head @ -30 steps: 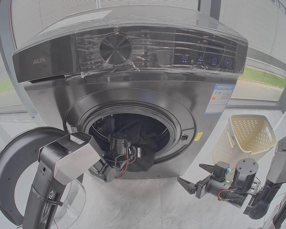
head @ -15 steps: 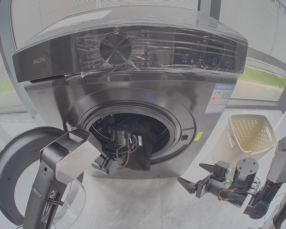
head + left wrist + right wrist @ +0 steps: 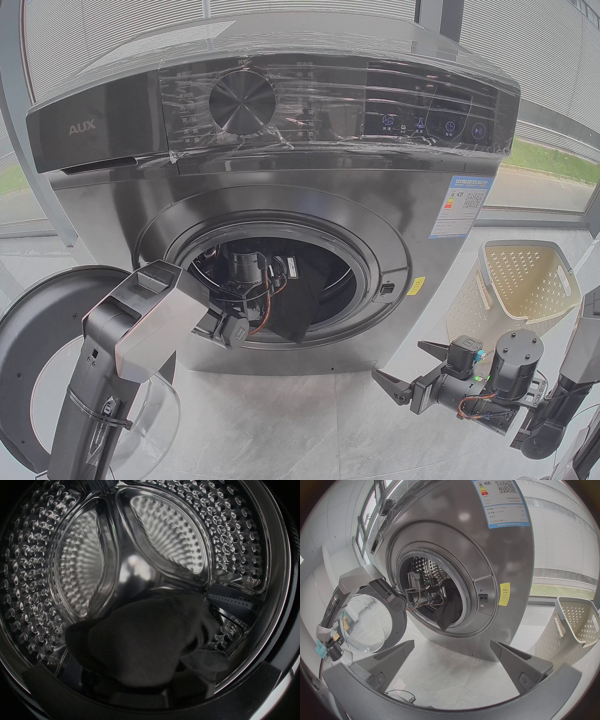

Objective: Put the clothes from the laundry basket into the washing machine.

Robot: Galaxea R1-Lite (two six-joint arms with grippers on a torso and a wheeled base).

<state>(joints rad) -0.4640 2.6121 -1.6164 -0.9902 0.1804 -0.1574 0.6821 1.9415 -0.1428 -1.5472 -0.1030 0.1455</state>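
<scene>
Likely the black cloth garment (image 3: 299, 306) — mostly inside the grey front-loading washing machine (image 3: 400, 206), one flap hanging over its door lip (image 3: 337, 331) at 6 o'clock — drags back out should the left pincer (image 3: 247, 262), whose grip I cannot tell behind cloth, retreat snagged; the right pincer (image 3: 450, 644) gapes wide, empty.

A laundry area was indicated by the washing machine (image 3: 281, 181) at twelve o'clock and the laundry basket (image 3: 531, 278) at three o'clock.

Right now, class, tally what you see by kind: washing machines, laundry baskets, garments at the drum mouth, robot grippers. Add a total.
Grey front-loading washing machine: 1
Beige perforated plastic laundry basket: 1
Black garment at the drum mouth: 1
Grippers (left gripper, right gripper): 2
Total: 5
</scene>
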